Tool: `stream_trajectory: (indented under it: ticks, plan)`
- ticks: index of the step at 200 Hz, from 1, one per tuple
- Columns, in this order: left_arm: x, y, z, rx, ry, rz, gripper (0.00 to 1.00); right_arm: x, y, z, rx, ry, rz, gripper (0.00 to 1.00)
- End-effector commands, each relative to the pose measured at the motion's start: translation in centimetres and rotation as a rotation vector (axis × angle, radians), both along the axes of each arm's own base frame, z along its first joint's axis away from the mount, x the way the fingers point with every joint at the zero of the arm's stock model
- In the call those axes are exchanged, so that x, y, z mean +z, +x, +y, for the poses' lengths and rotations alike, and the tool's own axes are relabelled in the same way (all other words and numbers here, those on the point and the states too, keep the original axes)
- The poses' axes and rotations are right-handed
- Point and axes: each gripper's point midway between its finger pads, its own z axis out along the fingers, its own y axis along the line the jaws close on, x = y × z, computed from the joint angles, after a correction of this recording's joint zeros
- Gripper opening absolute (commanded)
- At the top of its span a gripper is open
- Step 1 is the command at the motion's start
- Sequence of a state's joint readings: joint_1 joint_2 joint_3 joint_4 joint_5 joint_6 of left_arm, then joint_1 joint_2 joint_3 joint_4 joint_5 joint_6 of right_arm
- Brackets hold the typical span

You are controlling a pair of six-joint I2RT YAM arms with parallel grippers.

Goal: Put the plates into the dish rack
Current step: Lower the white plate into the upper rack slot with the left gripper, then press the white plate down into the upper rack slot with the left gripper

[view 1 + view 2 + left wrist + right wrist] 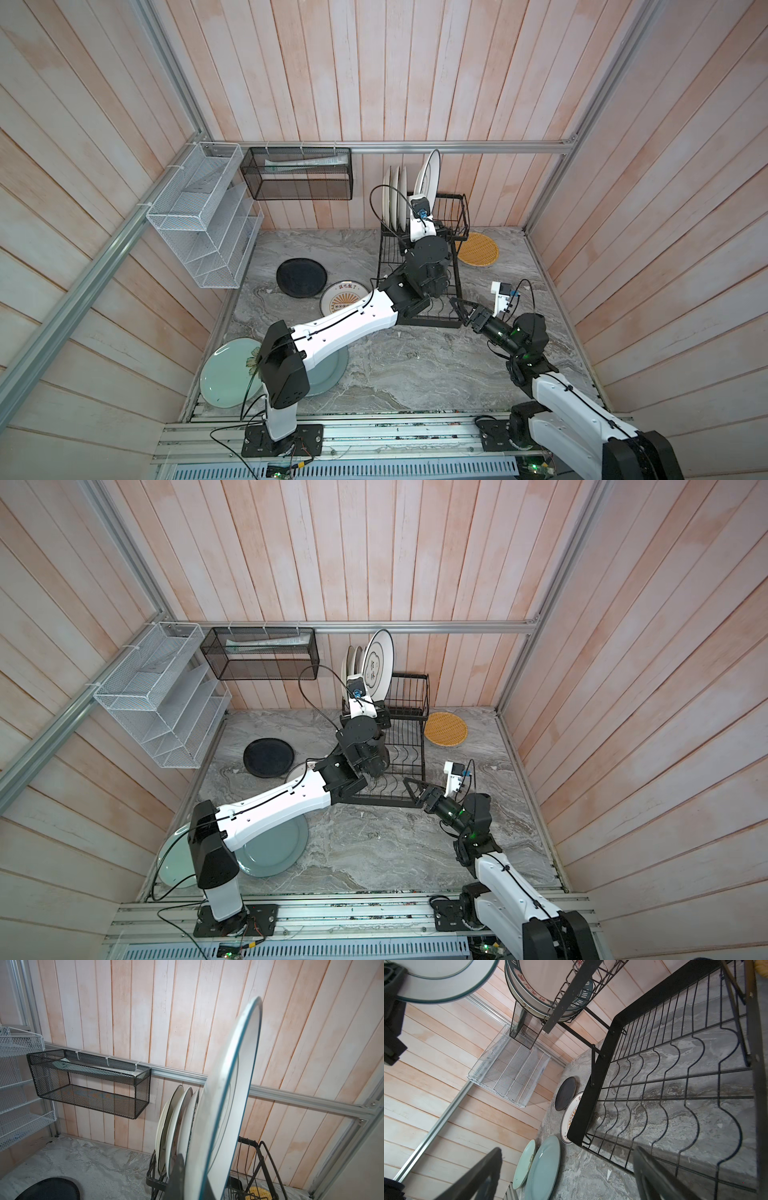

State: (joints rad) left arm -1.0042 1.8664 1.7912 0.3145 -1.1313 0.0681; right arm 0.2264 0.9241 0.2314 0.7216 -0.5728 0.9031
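left arm stretched to rack (588,1105) top tier | left gripper (180,1180) clamped on white plate (430,174), tilted, beside three racked plates (395,195) | right gripper (457,309) jaws apart at rack's front corner | black plate (301,277) on table (395,374)

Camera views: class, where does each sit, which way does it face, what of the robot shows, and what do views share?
Top views: high at the front, looking down on table, dish rack, left arm, right arm.
Left wrist: raised beside the rack, facing the back wall; left gripper shut on the white plate.
Right wrist: low beside the rack, facing across its base toward the left wall; open right gripper shows.
Shared: all four show the black plate.
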Motion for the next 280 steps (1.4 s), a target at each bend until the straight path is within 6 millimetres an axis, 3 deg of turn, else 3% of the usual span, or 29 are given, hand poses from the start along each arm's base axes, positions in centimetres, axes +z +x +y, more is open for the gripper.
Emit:
stream_trajectory:
  ticks: [1,23,26,34,83,130,174,280]
  plan:
    - [1.0,1.4,0.0,-0.006,0.020,-0.001,0.00,0.5,0.2,0.1,-0.003,-0.014,-0.043,0.98]
    - [0.4,2.5,-0.9,-0.019,0.040,0.020,0.00,0.3,0.3,0.2,-0.001,-0.019,-0.039,0.98]
    - [0.2,3.7,0.1,0.009,0.044,0.026,0.00,0.3,0.3,0.2,-0.001,-0.019,-0.038,0.98]
    - [0.1,4.5,0.3,0.019,0.046,0.032,0.00,0.2,0.4,0.3,-0.002,-0.022,-0.038,0.98]
    - [-1.6,8.5,-0.5,0.062,0.122,0.069,0.00,0.3,0.3,0.7,0.013,-0.032,-0.048,0.98]
    - [-3.3,11.4,-0.9,0.081,0.170,0.098,0.00,0.5,0.1,1.5,0.036,-0.047,-0.072,0.98]
    - [-5.1,13.0,-0.5,0.092,0.196,0.118,0.00,0.0,0.3,1.7,0.039,-0.054,-0.059,0.98]
    - [-6.2,14.6,0.9,0.179,0.229,0.121,0.00,-0.8,0.4,2.5,0.064,-0.063,-0.038,0.98]
